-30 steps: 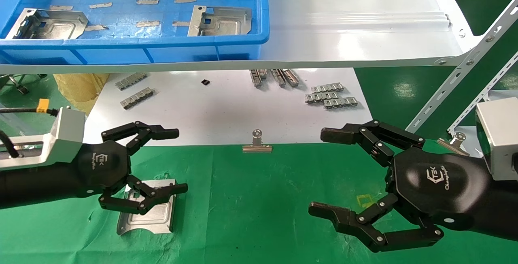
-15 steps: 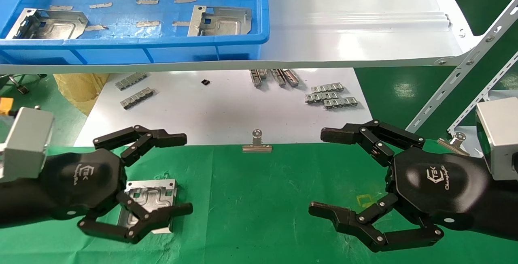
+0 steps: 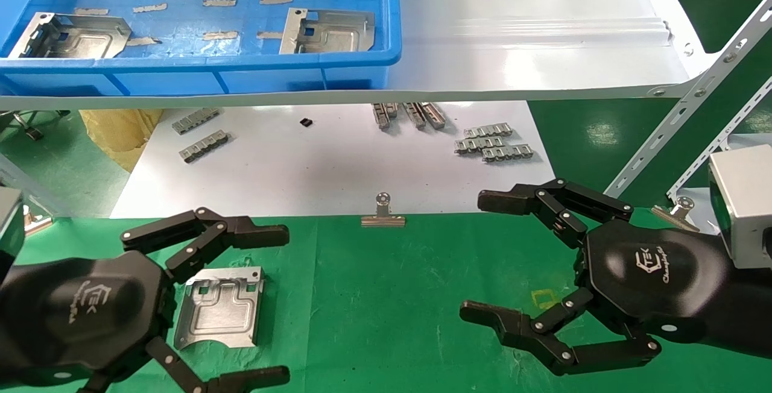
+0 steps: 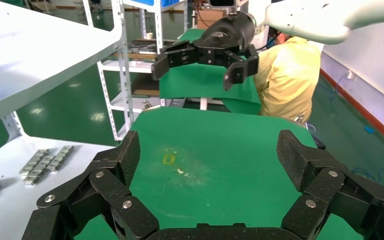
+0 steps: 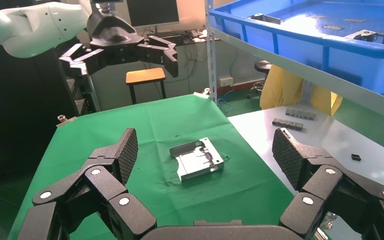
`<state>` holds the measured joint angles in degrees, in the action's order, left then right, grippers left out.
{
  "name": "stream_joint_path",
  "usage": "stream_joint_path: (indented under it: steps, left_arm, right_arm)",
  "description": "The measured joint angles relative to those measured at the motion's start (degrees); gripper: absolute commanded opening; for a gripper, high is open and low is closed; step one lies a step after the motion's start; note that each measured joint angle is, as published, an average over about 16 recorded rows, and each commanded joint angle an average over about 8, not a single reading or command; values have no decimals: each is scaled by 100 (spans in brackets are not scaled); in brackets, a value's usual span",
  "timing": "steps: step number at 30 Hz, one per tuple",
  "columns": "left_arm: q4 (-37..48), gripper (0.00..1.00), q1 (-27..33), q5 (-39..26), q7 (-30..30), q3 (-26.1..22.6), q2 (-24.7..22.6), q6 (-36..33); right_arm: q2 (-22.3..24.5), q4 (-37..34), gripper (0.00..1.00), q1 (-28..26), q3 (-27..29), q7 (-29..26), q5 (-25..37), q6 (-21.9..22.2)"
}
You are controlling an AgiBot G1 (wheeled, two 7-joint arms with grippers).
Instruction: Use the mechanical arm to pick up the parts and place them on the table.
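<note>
One silvery part [image 3: 220, 307] lies flat on the green table [image 3: 386, 296], at the front left; it also shows in the right wrist view [image 5: 197, 159]. Two more parts [image 3: 329, 31] [image 3: 69, 36] lie in the blue bin [image 3: 241, 61] on the shelf. My left gripper [image 3: 274, 305] is open and empty, its palm just left of the part on the table, its fingers spread above and below it without touching. My right gripper [image 3: 482, 255] is open and empty over the cloth at the right. Each wrist view shows its own open fingers [image 4: 125, 160] [image 5: 125, 150].
A glossy white ribbed shelf [image 3: 531, 37] overhangs the back. Under it a white sheet [image 3: 332, 164] holds small grey linked strips [image 3: 491, 143]. A silver binder clip [image 3: 383, 215] sits at the sheet's front edge. A slanted shelf bracket [image 3: 675, 134] stands at the right.
My left gripper has drawn back from over the part toward the front left, still open. The part now lies uncovered on the cloth. The right arm has not moved.
</note>
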<state>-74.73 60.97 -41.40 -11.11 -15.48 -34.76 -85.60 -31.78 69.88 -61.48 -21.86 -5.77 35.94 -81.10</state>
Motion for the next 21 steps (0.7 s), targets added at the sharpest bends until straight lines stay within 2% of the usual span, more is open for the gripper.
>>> stream_joint_path:
  steps: [21]
  left_arm:
    - [89,100,44,-32,32,-40,-18,-3]
  right_arm:
    - [0,0,100,0,0,0,0,0]
